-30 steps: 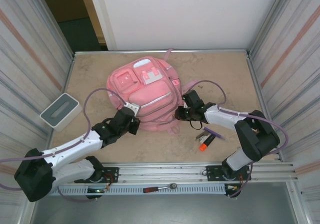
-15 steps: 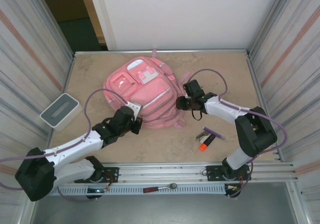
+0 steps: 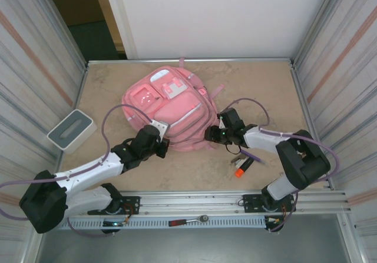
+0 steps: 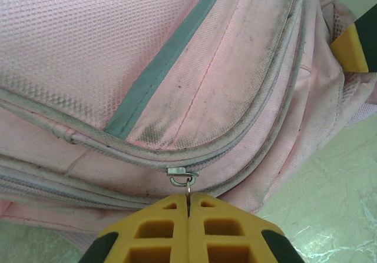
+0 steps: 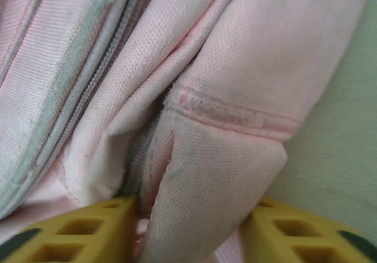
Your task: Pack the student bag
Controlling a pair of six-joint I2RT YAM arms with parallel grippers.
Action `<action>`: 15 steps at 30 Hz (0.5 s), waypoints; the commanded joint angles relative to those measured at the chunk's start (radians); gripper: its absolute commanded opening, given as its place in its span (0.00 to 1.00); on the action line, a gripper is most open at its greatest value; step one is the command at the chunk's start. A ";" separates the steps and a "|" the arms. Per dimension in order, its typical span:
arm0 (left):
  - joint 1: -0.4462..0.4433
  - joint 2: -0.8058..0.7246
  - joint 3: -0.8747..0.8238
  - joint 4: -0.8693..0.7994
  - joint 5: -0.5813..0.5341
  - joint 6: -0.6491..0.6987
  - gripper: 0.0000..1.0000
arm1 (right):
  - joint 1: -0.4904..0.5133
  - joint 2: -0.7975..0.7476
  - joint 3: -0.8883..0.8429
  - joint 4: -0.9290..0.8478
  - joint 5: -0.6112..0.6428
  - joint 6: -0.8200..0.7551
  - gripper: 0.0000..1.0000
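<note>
Tabletop (image 3: 271, 92), likely unzipping: left gripper (image 4: 188, 203) clamps the zip pull (image 4: 183, 174) of the student bag (image 3: 177, 104). Right gripper (image 5: 191, 213) straddles a fabric fold (image 5: 218, 169), grip unclear. Next: slide the pull along.

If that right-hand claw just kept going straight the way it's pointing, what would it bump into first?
The large pink fabric backpack: a fold of its side lies between the right claw's yellow fingers, so it would likely press into that cloth at once.
</note>
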 commanded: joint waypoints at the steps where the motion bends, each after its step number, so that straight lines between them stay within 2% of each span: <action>1: -0.002 -0.014 0.009 -0.041 -0.053 0.040 0.00 | -0.027 0.034 0.016 0.045 -0.060 -0.007 0.25; 6: 0.059 -0.038 0.002 -0.078 -0.123 0.075 0.00 | -0.067 0.010 0.033 -0.041 0.021 -0.073 0.07; 12: 0.094 -0.009 -0.011 -0.087 -0.203 0.023 0.00 | -0.085 -0.027 0.059 -0.109 0.088 -0.129 0.01; 15: 0.099 0.042 -0.001 -0.087 -0.256 -0.003 0.00 | -0.082 -0.036 0.062 -0.097 0.069 -0.136 0.00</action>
